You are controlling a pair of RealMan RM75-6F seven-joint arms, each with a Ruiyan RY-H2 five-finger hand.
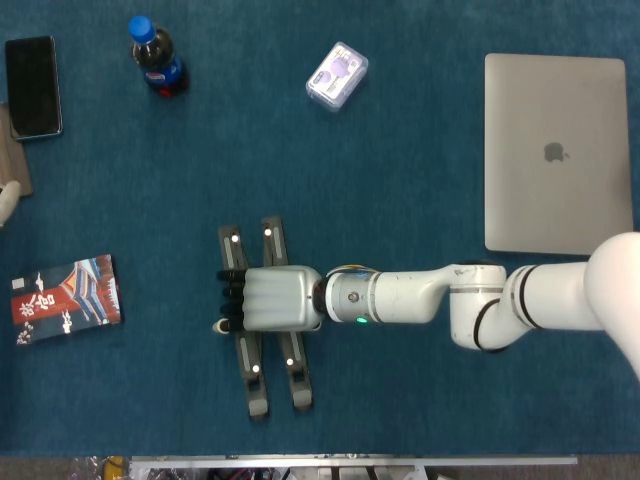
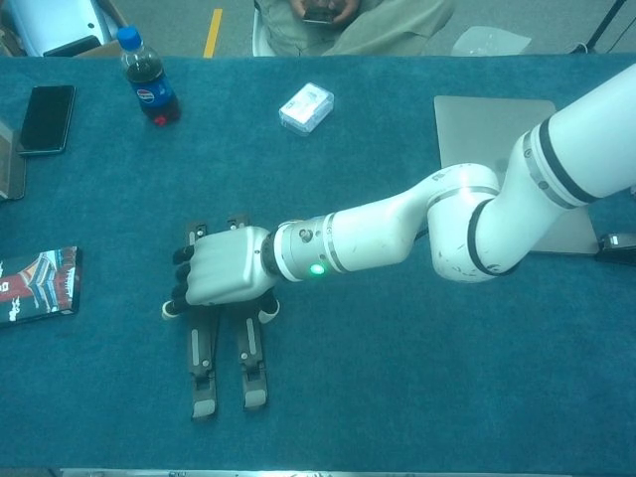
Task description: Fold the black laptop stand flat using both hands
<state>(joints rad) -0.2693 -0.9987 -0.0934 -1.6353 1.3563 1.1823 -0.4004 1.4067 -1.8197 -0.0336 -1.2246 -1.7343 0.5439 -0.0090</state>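
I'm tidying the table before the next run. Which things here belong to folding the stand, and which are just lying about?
Belongs to the job:
laptop stand, lying on the table
right hand, resting across the stand

Just lying about:
laptop, closed
bottle
phone
booklet
small box
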